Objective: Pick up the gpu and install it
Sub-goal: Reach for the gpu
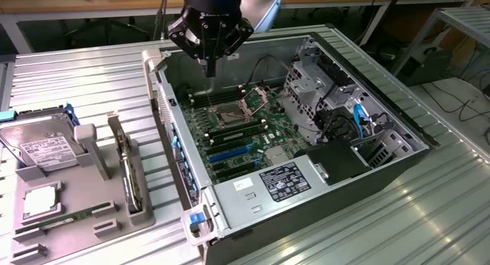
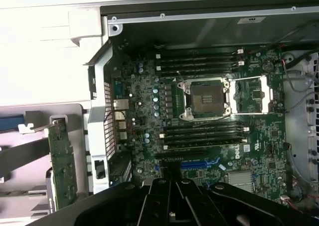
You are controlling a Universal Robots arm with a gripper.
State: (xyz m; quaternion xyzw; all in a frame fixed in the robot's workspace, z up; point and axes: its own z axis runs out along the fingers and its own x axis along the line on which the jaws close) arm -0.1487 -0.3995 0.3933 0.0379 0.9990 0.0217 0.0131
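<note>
So as far as I can tell, basically nothing of the job is done yet. The gpu [image 1: 126, 167] is still parked on its edge in a slot of the grey holder [image 1: 84, 219] on the table, outside the computer case [image 1: 345, 219], with the hard drive [image 1: 42, 144] just beside it in the same rack. In the wrist view it's the card [image 2: 62, 164] standing up past the case's rear wall. The gripper [image 1: 208, 71] is clenched shut and there's nothing between the fingers [image 2: 158, 201], so it's empty. It hangs over the open case, above the motherboard [image 1: 237, 133] near the CPU socket [image 1: 229, 113] (not over the holder at all). That puts the card well apart from the gripper, off toward the exterior view's left and on the other side of the case wall. The blue expansion slot [image 2: 199, 164] on the board looks empty, so my read is that both the pickup and the install are left to do.
</note>
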